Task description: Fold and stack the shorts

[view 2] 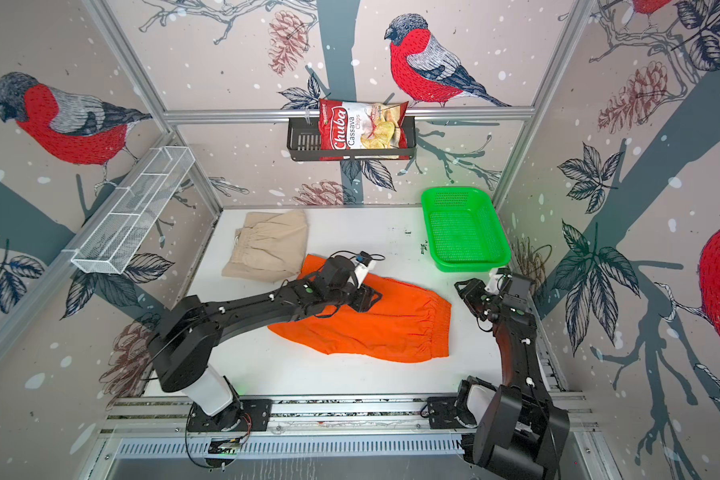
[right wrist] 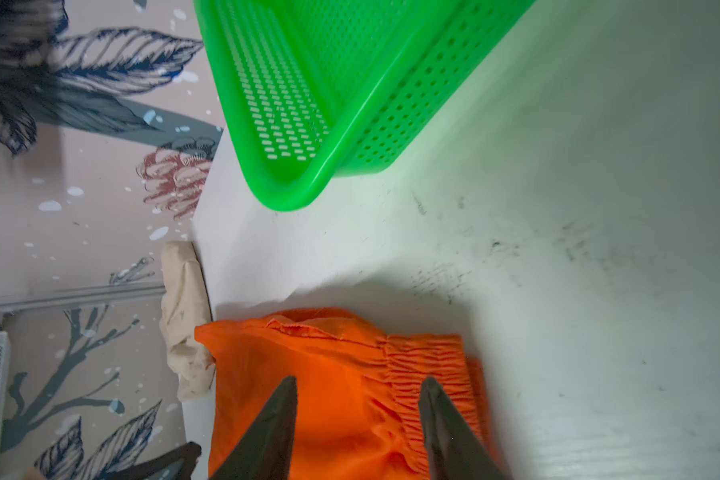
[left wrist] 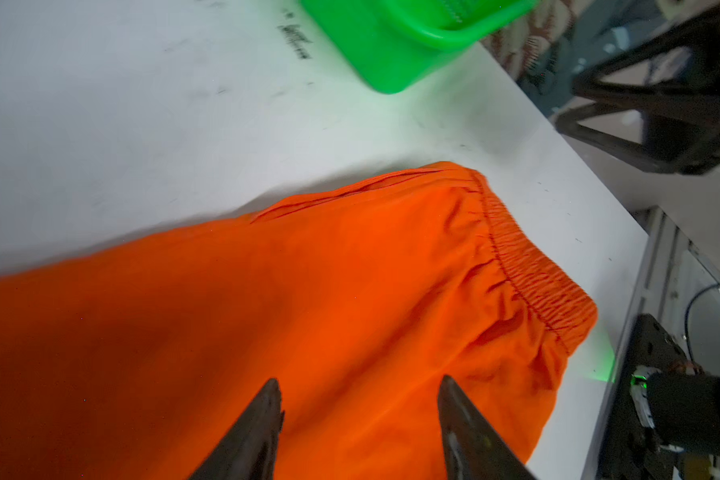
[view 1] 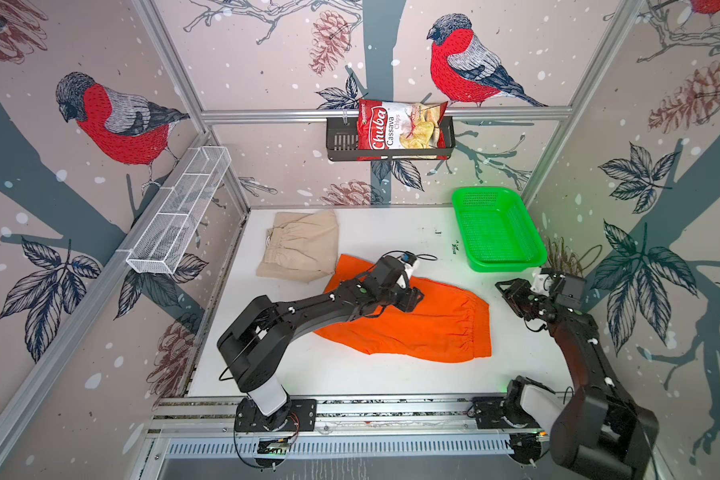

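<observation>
The orange shorts (view 1: 425, 328) (view 2: 383, 328) lie flat in the middle of the white table (view 1: 350, 374), gathered waistband toward the right. The beige shorts (view 1: 300, 245) (view 2: 267, 245) rest folded at the back left, their near edge touching the orange pair. My left gripper (view 1: 412, 297) (view 2: 371, 297) hovers over the far part of the orange cloth (left wrist: 308, 291); in its wrist view the gripper (left wrist: 360, 380) stands open with nothing between the jaws. My right gripper (view 1: 506, 291) (view 2: 464, 291) hangs just right of the waistband (right wrist: 429, 357), and its wrist view shows the gripper (right wrist: 359, 379) open and empty.
A green perforated basket (view 1: 512, 262) (view 2: 470, 262) (left wrist: 391, 54) (right wrist: 308, 191) sits at the back right corner. On the back wall a black rack (view 1: 341, 141) holds a chips bag (view 1: 400, 129). A white wire shelf (view 1: 179, 212) hangs on the left wall.
</observation>
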Robot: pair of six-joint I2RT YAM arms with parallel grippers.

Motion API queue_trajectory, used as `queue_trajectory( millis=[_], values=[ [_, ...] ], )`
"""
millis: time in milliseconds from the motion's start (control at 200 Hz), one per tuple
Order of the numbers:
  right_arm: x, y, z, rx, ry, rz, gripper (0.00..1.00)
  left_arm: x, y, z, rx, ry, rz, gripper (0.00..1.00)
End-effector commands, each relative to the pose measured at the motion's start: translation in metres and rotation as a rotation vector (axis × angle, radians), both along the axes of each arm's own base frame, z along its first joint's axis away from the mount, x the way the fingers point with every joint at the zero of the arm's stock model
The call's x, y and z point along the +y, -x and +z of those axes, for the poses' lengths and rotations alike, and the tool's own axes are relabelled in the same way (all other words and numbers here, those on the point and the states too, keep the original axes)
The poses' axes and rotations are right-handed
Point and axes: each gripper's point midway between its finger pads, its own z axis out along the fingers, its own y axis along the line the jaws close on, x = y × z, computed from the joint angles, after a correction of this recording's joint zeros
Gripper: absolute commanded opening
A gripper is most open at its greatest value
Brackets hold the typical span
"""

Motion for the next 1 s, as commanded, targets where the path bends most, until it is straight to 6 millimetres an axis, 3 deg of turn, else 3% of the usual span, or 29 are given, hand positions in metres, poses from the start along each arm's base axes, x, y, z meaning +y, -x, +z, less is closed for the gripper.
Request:
queue_trajectory(
  millis=[0, 130, 265, 500, 590, 835, 916, 996],
  values=[
    [-0.006, 0.006, -0.003, -0.034, -0.1, -0.002, 0.5, -0.045, 0.015, 0.01, -0.14, 0.018, -0.193, 0.61],
    [-0.021, 0.016, -0.017, -0.015, -0.145, -0.058, 0.51, -0.088, 0.039, 0.0, -0.184, 0.027, -0.365, 0.62],
    [-0.034, 0.025, -0.026, 0.002, -0.157, -0.107, 0.52, -0.12, 0.073, -0.013, -0.244, 0.019, -0.557, 0.64],
    [-0.036, 0.032, -0.038, 0.033, -0.19, -0.137, 0.53, -0.149, 0.133, -0.056, -0.275, -0.071, -0.817, 0.71],
    [-0.034, 0.034, -0.041, 0.041, -0.201, -0.14, 0.54, -0.152, 0.137, -0.074, -0.31, -0.131, -0.825, 0.72],
    [-0.031, 0.039, -0.046, 0.058, -0.207, -0.147, 0.58, -0.148, 0.113, -0.099, -0.385, -0.222, -0.69, 0.74],
    [-0.028, 0.04, -0.047, 0.063, -0.211, -0.141, 0.6, -0.145, 0.108, -0.104, -0.398, -0.233, -0.662, 0.65],
    [-0.025, 0.041, -0.048, 0.074, -0.206, -0.131, 0.63, -0.143, 0.103, -0.107, -0.406, -0.24, -0.623, 0.48]
  ],
)
